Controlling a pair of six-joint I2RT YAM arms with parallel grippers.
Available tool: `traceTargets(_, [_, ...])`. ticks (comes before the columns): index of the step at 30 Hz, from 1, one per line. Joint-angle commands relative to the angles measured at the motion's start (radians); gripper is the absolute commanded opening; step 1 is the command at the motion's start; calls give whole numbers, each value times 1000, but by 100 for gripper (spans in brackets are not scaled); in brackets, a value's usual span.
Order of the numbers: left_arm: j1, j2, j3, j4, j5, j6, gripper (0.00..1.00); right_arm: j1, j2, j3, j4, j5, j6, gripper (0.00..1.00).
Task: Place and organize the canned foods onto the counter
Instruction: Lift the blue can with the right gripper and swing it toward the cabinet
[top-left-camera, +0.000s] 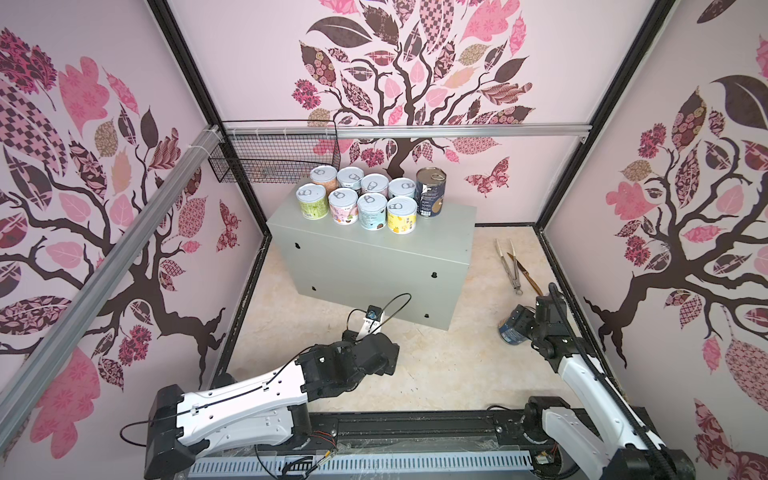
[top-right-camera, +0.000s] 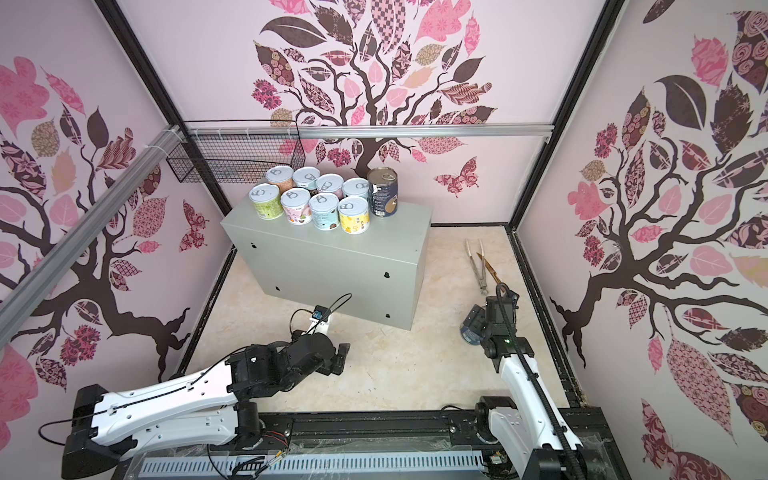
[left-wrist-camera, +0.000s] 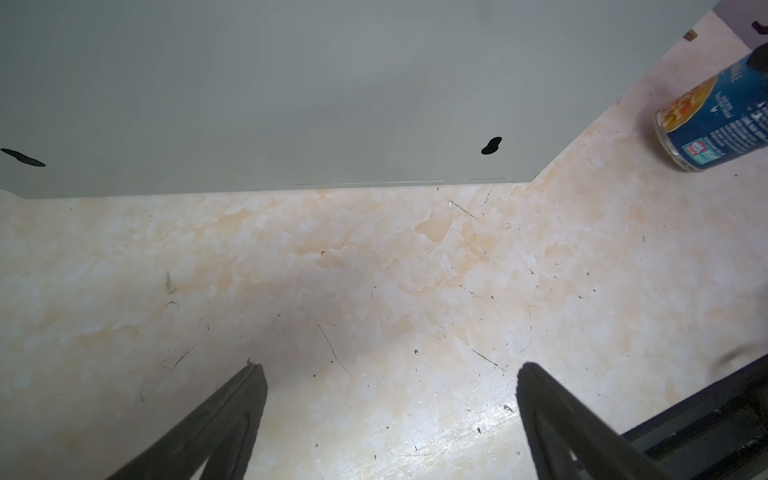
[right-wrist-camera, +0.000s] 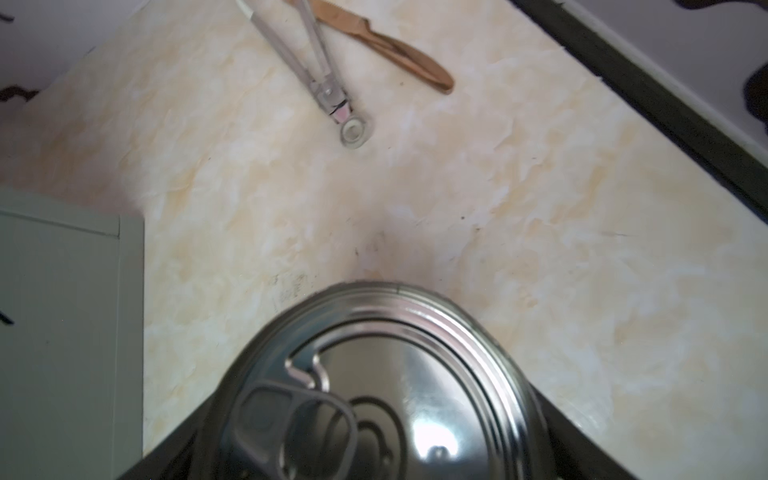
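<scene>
Right end effector clamped on blue can, tilted, near floor right of bench. Left end effector wide, empty, facing bench front. Bench top: eight short cans in two rows, dark can at right end. Tongs, brown utensil on floor beyond blue can. Wire basket hung on rail behind bench.

Both top views: from high at the near edge, looking down and forward, far enough to take in floor, box and three walls; nearly the same scene, shifted sideways. Left wrist: low, near the floor, facing the box side, blue can also in view. Right wrist: very close over that can's lid, facing floor, tongs and a box corner. Shared by both wrists: box, floor, can.
</scene>
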Motion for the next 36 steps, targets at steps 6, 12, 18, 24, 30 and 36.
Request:
traceTargets(6, [-2,-65,-55,-4,-34,-18,98,204,153,117,75,-41,-131,47])
traceTargets(12, [-2,-121,-63,-11,-52,-20,98,266,204,145,92,-26,-155,46])
traceTargets(18, [-1,-157,-71,-11,-67,-19,98,314,249,142,99,-1,-178,50])
traceTargets(24, [1,-159,-85,-3,-74,-16,98,349,255,129,104,18,-176,62])
traceTargets(30, [1,-165,-84,-2,-78,-13,98,349,246,123,110,-1,-169,69])
traceTargets(36, [0,-192,-85,-12,-93,-20,98,349,226,96,136,-8,-166,82])
